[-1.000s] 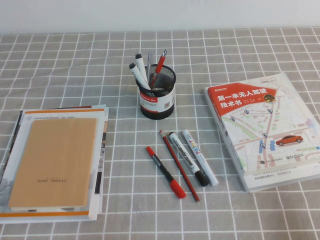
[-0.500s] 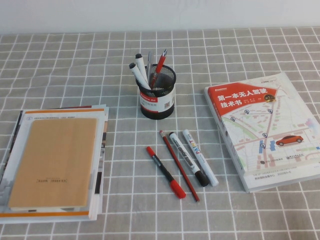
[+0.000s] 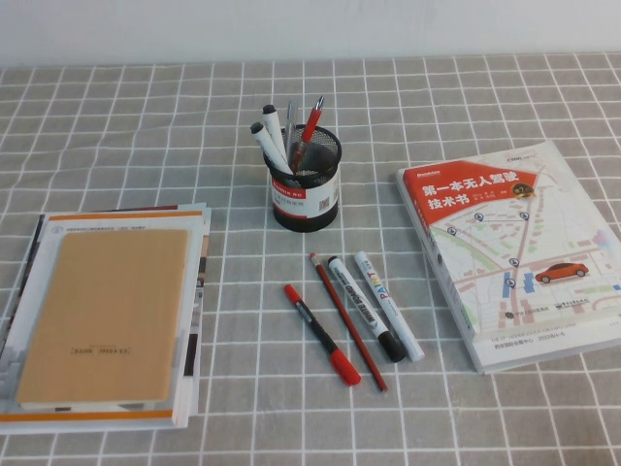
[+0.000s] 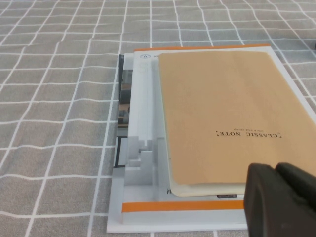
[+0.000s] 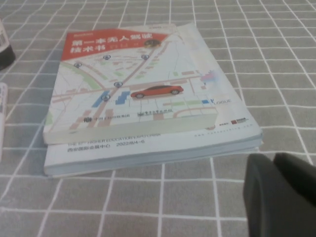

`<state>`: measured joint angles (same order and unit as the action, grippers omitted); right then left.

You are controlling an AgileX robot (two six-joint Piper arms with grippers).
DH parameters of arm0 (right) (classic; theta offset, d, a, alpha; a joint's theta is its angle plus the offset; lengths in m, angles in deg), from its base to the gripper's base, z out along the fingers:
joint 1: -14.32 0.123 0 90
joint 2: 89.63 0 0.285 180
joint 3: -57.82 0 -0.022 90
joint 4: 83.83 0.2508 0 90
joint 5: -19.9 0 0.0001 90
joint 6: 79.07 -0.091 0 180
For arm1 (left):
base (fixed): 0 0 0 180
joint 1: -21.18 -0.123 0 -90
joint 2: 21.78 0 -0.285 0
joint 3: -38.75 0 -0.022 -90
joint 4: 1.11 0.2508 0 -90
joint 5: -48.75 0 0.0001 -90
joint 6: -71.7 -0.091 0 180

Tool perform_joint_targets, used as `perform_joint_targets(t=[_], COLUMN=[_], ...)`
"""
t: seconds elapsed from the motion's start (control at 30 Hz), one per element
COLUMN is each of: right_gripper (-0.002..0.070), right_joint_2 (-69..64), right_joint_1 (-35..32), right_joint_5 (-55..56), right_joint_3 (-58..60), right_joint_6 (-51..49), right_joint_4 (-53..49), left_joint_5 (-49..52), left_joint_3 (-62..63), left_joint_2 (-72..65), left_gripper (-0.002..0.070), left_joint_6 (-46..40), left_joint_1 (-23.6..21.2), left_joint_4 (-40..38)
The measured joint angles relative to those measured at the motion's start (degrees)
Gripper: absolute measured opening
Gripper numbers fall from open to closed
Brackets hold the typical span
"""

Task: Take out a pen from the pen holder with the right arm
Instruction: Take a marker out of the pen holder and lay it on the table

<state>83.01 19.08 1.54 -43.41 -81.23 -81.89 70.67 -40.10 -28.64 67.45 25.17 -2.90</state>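
In holder [image 3: 306, 199]: pens [image 3: 310, 124] | left pincer [image 4: 276, 174] near notebook [image 4: 232, 113] | right pincer [image 5: 274, 164] near book [image 5: 143, 94]

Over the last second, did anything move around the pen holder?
Nothing visibly changed. The pen holder still holds its pens, and neither arm shows in the high view. The left gripper hangs by the notebook stack; the right gripper, shut, is near the map-covered book.

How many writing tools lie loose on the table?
4, in front of the pen holder: red pen, pencil, black-capped marker, white marker. Left claw over the notebook, right claw near the book.
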Motion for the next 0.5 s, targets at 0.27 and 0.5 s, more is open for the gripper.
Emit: perform_joint_targets(t=[0.27,0.5], right_gripper=[-0.0013,-0.0012], right_joint_2=[0.0,0.0], right_joint_1=[0.0,0.0], right_joint_5=[-2.88,-3.32], right_joint_3=[0.0,0.0], right_joint_6=[4.59,4.79], right_joint_4=[2.32,2.95], left_joint_5=[0.0,0.0], left_joint_3=[0.0,0.0], left_joint_2=[0.0,0.0], left_gripper=[-0.0004,-0.0004], left_joint_6=[0.0,0.0], left_joint_1=[0.0,0.0], left_joint_4=[0.0,0.0])
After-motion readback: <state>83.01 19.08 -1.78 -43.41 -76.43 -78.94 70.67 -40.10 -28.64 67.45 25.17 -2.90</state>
